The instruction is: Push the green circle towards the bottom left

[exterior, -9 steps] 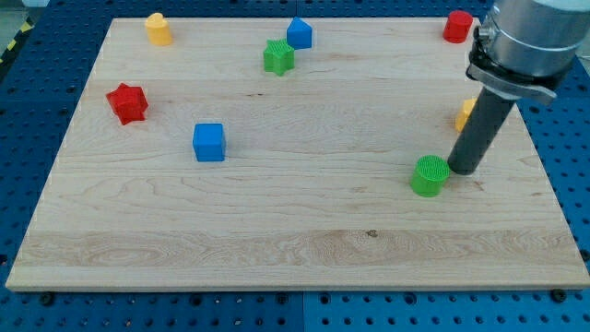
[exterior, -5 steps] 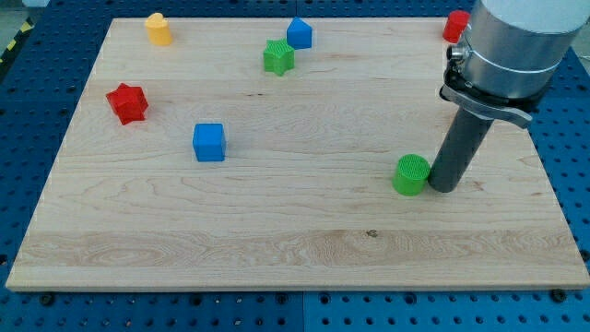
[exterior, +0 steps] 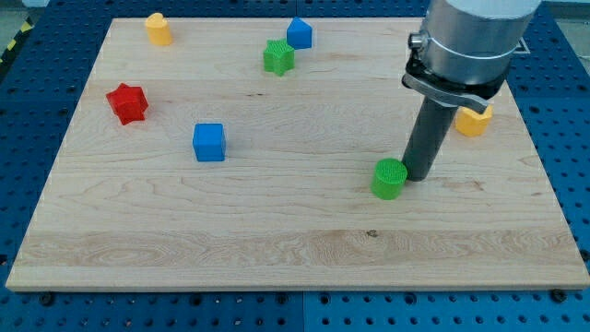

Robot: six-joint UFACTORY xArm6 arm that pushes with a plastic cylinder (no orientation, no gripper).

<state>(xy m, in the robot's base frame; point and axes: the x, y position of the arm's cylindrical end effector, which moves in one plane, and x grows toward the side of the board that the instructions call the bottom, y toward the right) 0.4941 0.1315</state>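
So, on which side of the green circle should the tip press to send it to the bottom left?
Press on the upper-right side wall of the green circle, low near the board. My tip is already against its right edge. The block is a short round cylinder, so an off-centre push may let it slip sideways; I would probably keep the contact in line with its middle and the board's bottom-left corner.

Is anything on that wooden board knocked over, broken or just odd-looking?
Nothing stands out. The small coloured blocks sit flat and apart on the wooden board, and my tip rests against the view's right side of the green circle.
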